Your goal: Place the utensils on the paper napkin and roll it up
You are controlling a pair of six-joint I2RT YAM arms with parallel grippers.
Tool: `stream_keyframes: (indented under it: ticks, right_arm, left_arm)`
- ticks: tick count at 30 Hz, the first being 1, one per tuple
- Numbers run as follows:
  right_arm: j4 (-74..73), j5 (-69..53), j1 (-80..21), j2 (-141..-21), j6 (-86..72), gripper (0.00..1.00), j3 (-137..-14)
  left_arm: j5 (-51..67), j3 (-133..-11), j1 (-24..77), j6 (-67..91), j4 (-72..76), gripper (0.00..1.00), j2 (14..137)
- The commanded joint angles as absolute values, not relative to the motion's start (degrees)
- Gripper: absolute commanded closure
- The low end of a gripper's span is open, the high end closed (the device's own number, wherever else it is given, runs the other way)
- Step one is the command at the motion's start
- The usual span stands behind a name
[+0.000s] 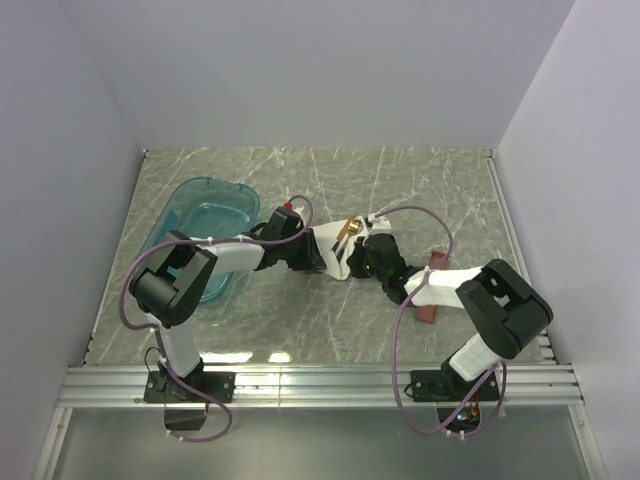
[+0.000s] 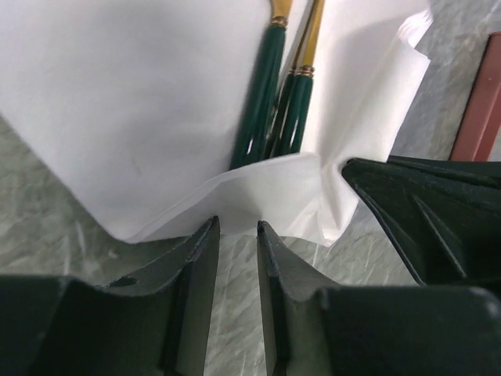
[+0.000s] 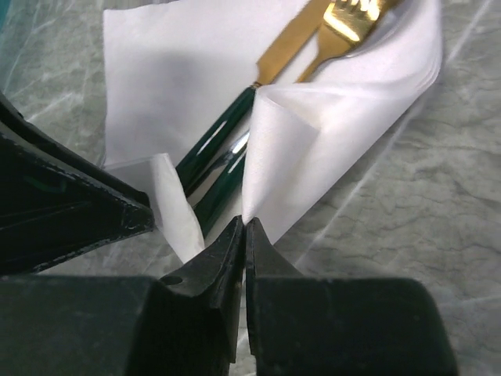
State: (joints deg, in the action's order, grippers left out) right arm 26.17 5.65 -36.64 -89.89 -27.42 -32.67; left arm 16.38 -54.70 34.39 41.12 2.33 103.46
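Observation:
The paper napkin (image 1: 340, 262) lies at the table's middle between my two grippers. The utensils (image 1: 347, 232) lie on it, with dark green handles (image 2: 266, 102) and gold heads (image 3: 352, 19). My right gripper (image 3: 245, 222) is shut on a napkin edge and holds that flap (image 3: 313, 133) up beside the handles (image 3: 215, 149). My left gripper (image 2: 237, 227) is narrowly open, its tips at a folded napkin edge (image 2: 258, 192) over the handle ends, with bare table showing between its fingers. In the top view the left gripper (image 1: 325, 255) and the right gripper (image 1: 358, 258) stand close together.
A translucent teal tub (image 1: 205, 200) stands at the left, behind the left arm. A reddish-brown tray (image 1: 438, 260) lies at the right, partly under the right arm, and also shows in the left wrist view (image 2: 477, 110). The right gripper's finger (image 2: 423, 211) sits close beside the left gripper.

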Motion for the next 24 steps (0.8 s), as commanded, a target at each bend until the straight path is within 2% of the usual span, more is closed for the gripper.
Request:
stream_keyframes:
  ticks: [1,10,18,21,22,23,24]
  right_arm:
    - [25.67,8.26,-35.25,-87.45,-27.25,0.93,-31.91]
    - [21.8,11.78,-32.26,-85.35,-27.42,0.94,-31.12]
    - [23.99,6.34,-31.99,-85.17,-26.63,0.92,-31.2]
    - [25.31,2.91,-31.99,-85.08,-26.72,0.85,-31.46]
    - [25.75,2.47,-32.08,-85.08,-26.89,0.81,-31.46]
    - [25.93,2.37,-32.17,-85.08,-27.42,0.73,-31.38]
    - [25.93,2.72,-31.99,-85.08,-27.77,0.7,-31.29]
  left_arm:
    - [19.59,-57.48,34.8,41.13,7.38,0.67,104.24]
    - [20.04,-60.73,36.47,41.22,6.68,0.66,105.29]
    - [18.2,-61.52,36.56,40.26,5.98,0.67,108.19]
    - [17.06,-62.22,36.47,39.73,5.45,0.67,108.89]
    - [17.05,-62.4,36.47,39.73,5.45,0.67,109.16]
    - [17.05,-62.66,36.47,39.55,5.54,0.67,109.42]
    - [16.96,-62.93,36.47,39.55,5.45,0.67,109.6]
